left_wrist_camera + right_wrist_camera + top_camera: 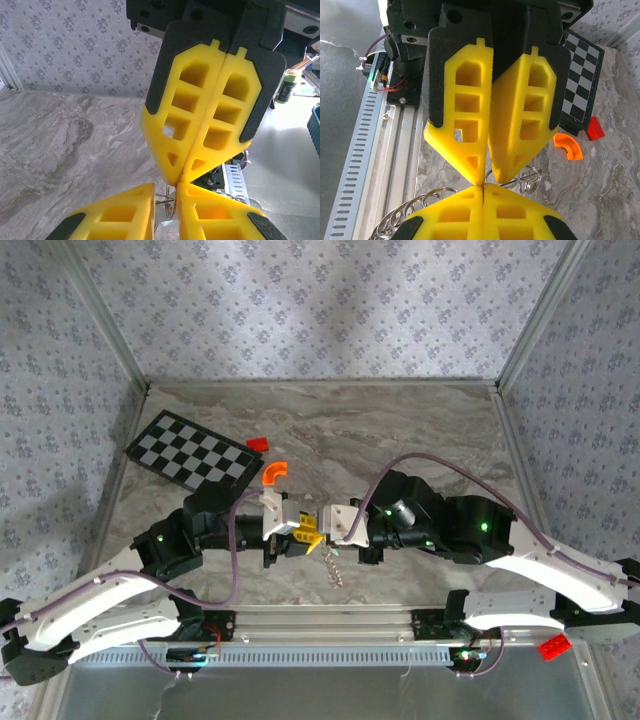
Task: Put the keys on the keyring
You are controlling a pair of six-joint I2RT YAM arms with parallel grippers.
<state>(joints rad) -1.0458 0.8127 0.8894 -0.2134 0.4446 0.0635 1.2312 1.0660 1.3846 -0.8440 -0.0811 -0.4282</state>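
Both tip-to-tip: left claw (pixel 166 193), right claw (pixel 482 188); keyring (pixel 334 562) at tips.

Close view along the right gripper (pixel 483 192), its two yellow fingers pressed together at the bottom edge. The left gripper (pixel 491 177) points down from above with a thin gap between its yellow fingers, its tips almost meeting the right one's. Silvery wire loops of the keyring (pixel 527 178) poke out either side of the tips. Behind, on the marble table (pixel 615 190), lie an orange curved piece (pixel 568 146), a red block (pixel 595 129) and a checkerboard (pixel 582 75). A slotted metal rail (pixel 365 165) runs down the left.
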